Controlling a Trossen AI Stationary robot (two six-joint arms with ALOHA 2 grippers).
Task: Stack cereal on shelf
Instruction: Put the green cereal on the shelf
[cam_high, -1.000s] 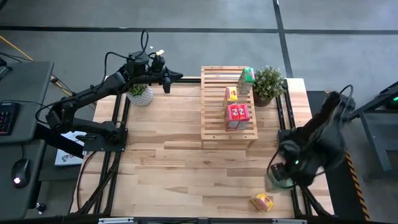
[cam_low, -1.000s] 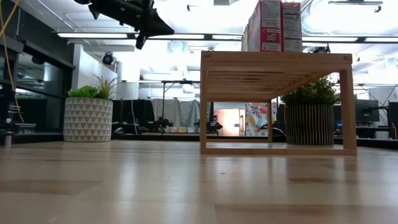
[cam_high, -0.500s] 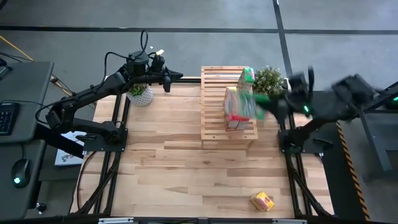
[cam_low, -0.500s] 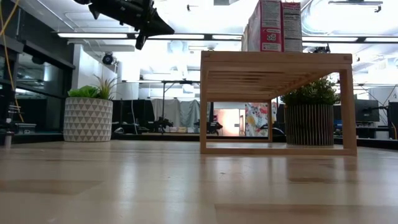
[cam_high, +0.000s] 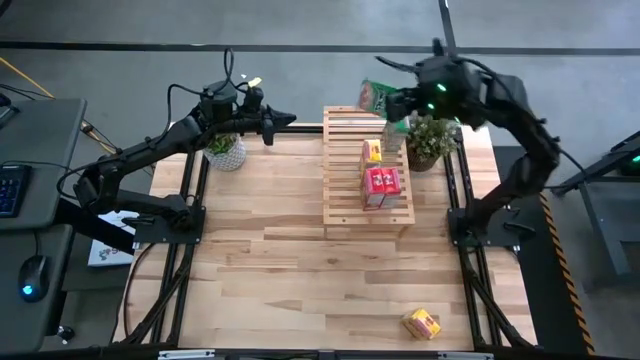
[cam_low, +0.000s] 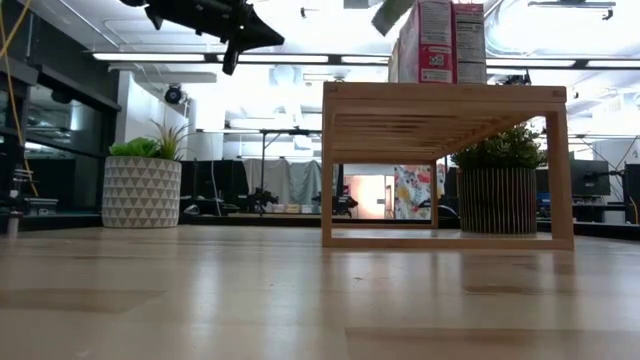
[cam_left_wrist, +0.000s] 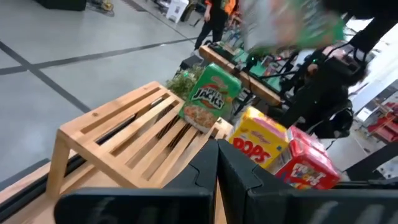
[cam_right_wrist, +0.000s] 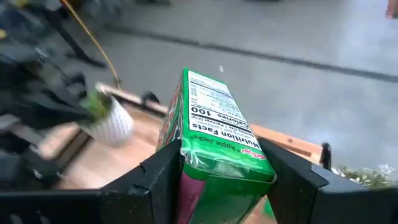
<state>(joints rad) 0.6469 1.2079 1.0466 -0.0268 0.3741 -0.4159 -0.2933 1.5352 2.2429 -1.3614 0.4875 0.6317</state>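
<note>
I have a green cereal box (cam_right_wrist: 214, 140) clamped between the right gripper's (cam_high: 392, 100) fingers; in the high view it sits at the upper middle of the frame, held in the air just past the far end of the shelf (cam_high: 350, 205). The shelf stands at the centre of the table (cam_high: 270, 260), slightly right. On its slats I count another green box (cam_left_wrist: 209, 99) at the far end, a yellow box (cam_high: 371, 151) next to it, and red boxes (cam_high: 381, 186) nearer the middle, all bunched along the shelf's right side. One more yellow box (cam_high: 421, 323) lies by itself on the table at the lower right of the high view, well apart from the shelf. A green plant in a dark pot (cam_high: 432, 135) stands just right of the shelf's far end, under my right arm. My left gripper (cam_high: 288, 121) is closed and empty, hovering at the upper left beside the shelf's far left corner, above a plant in a white pot (cam_high: 225, 152).
</note>
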